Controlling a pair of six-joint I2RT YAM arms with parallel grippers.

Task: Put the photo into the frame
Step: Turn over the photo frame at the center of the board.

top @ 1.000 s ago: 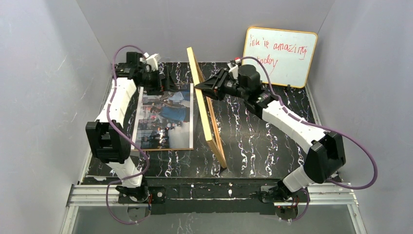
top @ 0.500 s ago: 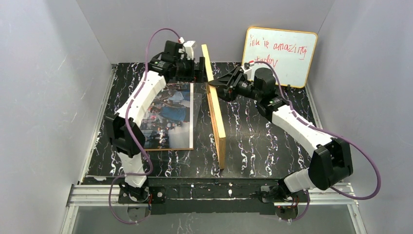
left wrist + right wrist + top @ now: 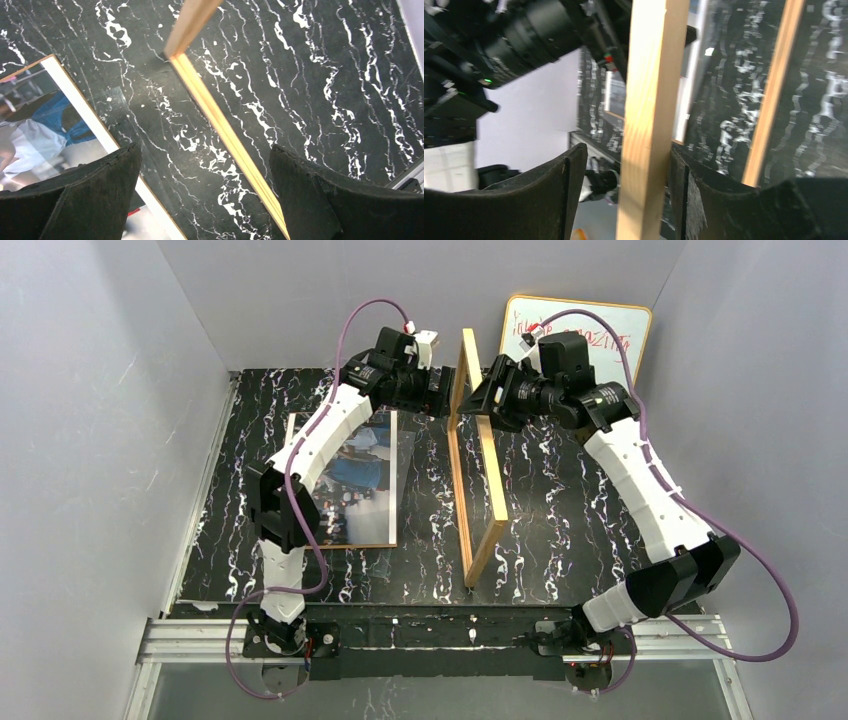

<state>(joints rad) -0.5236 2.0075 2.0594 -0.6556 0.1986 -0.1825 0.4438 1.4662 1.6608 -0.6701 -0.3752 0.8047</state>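
Black marble table, frame standing on edge mid-table. Its top rail at 12 o'clock sits between the right gripper's jaws, which look slack around it. Left gripper is spread wide, holding nothing. Photo lies flat at 9 o'clock. My worry: that loose hold lets the frame topple or skid.

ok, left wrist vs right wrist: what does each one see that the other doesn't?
Left wrist only: the photo lying flat and clear enough to read blue clothing, and the left fingers wide apart, gripping nothing.
Right wrist only: a frame bar standing between the right fingers, with a gap on one side, and the left arm close behind it.
Both: the light wooden frame and the marbled table. Right wrist gets only a blurred sliver of what looks like the photo.
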